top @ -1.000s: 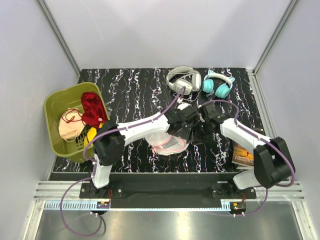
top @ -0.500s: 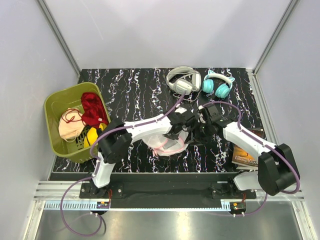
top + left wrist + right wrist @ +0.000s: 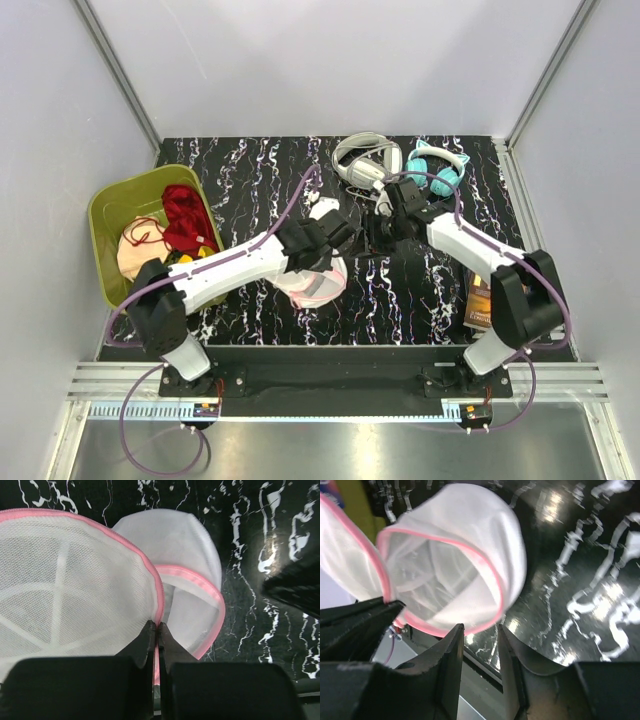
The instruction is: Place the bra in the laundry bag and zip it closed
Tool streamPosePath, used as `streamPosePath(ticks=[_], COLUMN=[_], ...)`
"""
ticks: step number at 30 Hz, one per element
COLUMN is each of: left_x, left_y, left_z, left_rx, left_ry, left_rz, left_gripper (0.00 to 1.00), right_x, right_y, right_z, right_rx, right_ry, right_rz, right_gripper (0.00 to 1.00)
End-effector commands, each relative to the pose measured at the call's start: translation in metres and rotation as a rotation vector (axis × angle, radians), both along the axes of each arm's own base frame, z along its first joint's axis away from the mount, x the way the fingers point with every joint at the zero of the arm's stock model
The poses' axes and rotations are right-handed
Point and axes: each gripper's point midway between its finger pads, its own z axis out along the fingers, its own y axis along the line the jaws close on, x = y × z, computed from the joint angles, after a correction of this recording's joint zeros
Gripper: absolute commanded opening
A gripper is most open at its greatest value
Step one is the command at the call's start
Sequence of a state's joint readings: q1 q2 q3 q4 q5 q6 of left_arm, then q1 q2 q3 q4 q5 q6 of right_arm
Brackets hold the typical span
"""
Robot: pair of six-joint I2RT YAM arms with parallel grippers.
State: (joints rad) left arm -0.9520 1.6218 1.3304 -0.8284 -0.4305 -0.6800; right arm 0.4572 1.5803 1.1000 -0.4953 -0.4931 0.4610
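Top view is lit bright and even from overhead, with only soft shadows thrown on the tabletop (image 3: 250,180). In the right wrist view, hard glare is blown out on that glossy black surface, and the laundry bag (image 3: 470,555) is smeared with blur. Its mesh is rendered crisp in the left wrist view, where the left gripper (image 3: 156,627) is seen dark and soft-edged.

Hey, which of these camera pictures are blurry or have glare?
Right wrist view: smeared by motion, worst at the upper left, with glare on the glossy table. Left wrist view: the mesh of the laundry bag is crisp, with one glare patch at right. Top view: even light, sharp, no hard shadows.
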Motion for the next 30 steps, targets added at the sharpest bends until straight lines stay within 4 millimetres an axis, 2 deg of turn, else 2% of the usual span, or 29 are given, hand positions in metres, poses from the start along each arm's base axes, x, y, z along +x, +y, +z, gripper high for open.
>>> streamPosePath(ticks=[1,3,4,8,12,21,30], left_x=[0.010,0.009,0.009,0.008,0.008,0.005,0.003], left_y=[-0.012,-0.011,-0.012,-0.012,-0.013,-0.013,-0.014], left_z=[0.016,0.021,0.022,0.024,0.026,0.025,0.025], left_rx=[-0.071,-0.086,-0.092,-0.111,-0.126,-0.140,-0.148], left_ry=[-0.071,-0.080,-0.086,-0.094,-0.098,-0.094,-0.089], left_rz=[-0.008,-0.006,-0.009,-0.011,-0.010,-0.012,-0.025], left_gripper=[0.00,0.00,0.00,0.00,0.00,0.00,0.00], right_x=[0.013,0.013,0.012,0.012,0.017,0.027,0.039], right_y=[0.030,0.037,0.041,0.056,0.061,0.070,0.068], right_z=[0.021,0.020,0.010,-0.003,-0.025,-0.054,-0.055], right_rx=[0.135,0.170,0.171,0.171,0.136,0.105,0.059], right_ry=[-0.089,-0.068,-0.031,-0.018,0.000,-0.002,-0.058], right_rz=[0.149,0.180,0.182,0.176,0.170,0.214,0.223], right_gripper=[0.41,0.41,0.41,0.38,0.36,0.42,0.50])
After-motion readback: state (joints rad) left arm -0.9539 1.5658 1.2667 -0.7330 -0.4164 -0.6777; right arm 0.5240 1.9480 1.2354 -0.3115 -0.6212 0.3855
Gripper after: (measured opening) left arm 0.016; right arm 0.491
